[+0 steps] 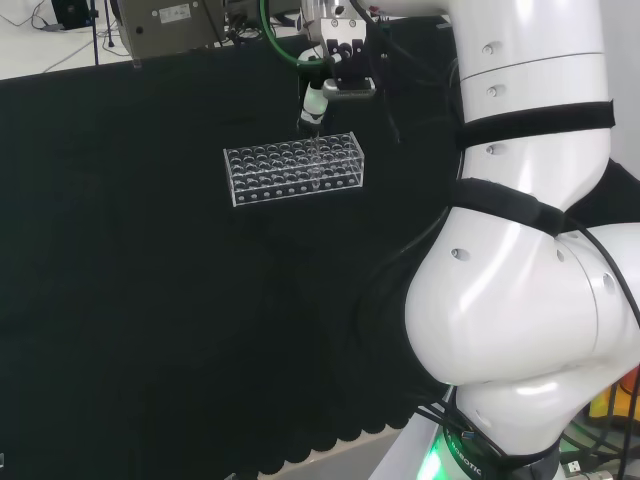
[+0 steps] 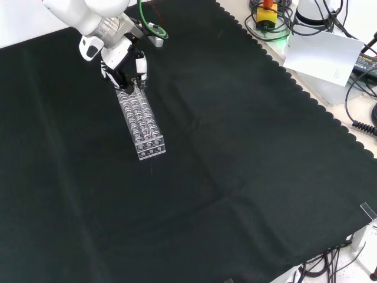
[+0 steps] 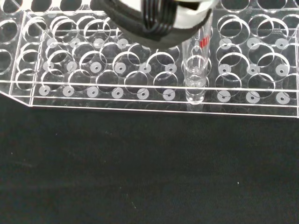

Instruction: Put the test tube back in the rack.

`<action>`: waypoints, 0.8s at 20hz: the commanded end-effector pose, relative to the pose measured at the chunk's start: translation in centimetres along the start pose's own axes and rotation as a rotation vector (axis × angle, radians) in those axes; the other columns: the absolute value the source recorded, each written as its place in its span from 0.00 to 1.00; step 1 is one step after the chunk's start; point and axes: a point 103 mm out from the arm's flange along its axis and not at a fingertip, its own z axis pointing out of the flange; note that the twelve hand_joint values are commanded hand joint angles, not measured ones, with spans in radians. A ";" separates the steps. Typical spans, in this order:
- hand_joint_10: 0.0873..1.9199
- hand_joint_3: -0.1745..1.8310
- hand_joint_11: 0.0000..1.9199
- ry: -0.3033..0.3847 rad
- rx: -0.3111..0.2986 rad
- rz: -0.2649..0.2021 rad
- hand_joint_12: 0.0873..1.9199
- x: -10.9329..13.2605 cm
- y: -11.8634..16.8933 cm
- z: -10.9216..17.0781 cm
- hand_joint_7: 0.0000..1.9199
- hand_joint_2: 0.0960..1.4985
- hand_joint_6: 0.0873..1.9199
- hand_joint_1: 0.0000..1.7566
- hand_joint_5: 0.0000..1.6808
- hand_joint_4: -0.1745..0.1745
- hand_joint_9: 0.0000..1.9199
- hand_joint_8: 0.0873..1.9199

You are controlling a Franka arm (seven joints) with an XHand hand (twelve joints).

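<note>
Black and white, the hand (image 1: 322, 88) hung over the middle of the clear test tube rack (image 1: 293, 168) in the head view, its fingers (image 2: 140, 63) curled down around the top of a clear test tube (image 3: 196, 70). At the wrist, that tube stood upright in a hole of the rack's outermost row, its rounded bottom low in the rack, red marks near its upper part. Black cloth (image 2: 235, 147) lay under the rack.
</note>
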 end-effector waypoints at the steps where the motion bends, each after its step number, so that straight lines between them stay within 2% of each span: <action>1: 0.00 0.09 0.36 -0.001 -0.004 -0.011 0.62 0.1 -0.1 0.3 0.71 0.62 0.10 0.81 0.77 0.00 0.73 0.34; 7: 0.00 0.09 0.36 -0.011 -0.016 -0.013 0.62 0.3 -0.3 1.5 0.71 0.62 0.10 0.81 0.77 0.00 0.73 0.34; 9: 0.00 0.09 0.36 -0.003 0.005 -0.016 0.62 0.3 -0.3 1.7 0.71 0.62 0.10 0.81 0.77 0.00 0.73 0.34; 16: 0.00 0.09 0.36 0.002 0.006 -0.015 0.62 0.3 -0.2 2.1 0.71 0.62 0.10 0.81 0.77 0.00 0.73 0.34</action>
